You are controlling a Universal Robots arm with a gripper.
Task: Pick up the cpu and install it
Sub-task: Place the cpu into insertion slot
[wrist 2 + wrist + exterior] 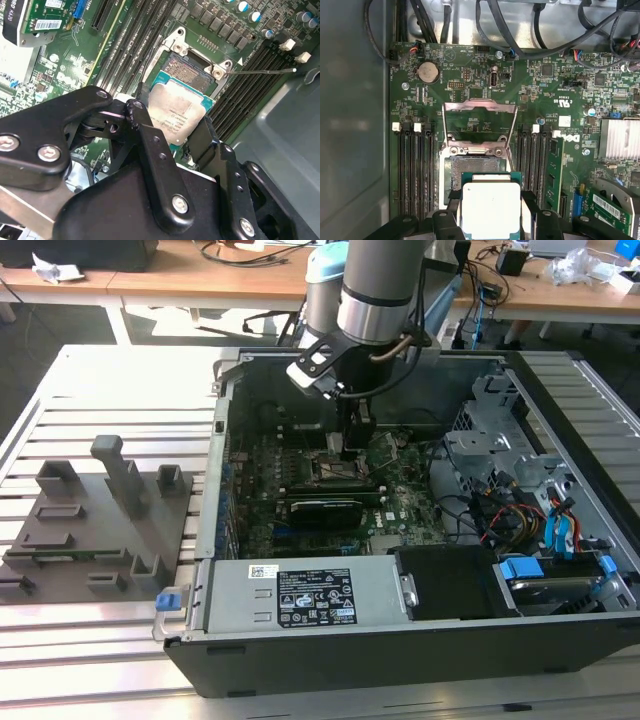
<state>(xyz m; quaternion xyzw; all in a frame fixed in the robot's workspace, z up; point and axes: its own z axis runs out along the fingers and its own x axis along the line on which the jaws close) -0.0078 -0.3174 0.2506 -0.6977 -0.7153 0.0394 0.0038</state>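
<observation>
Starting at the exterior view's left, a grey parts fixture (100, 520) sits on the slatted tabletop (60, 660). Further right, inside the open computer case (400, 660), the hand (338, 445) is clenched on the cpu (491, 210), over the open socket (472, 172) with its load plate (477, 103) raised. Pickup looks done; the cpu seems not yet seated or latched.

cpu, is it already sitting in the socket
No, the gripper holds the cpu clamped, and the socket lies mostly uncovered.
</observation>
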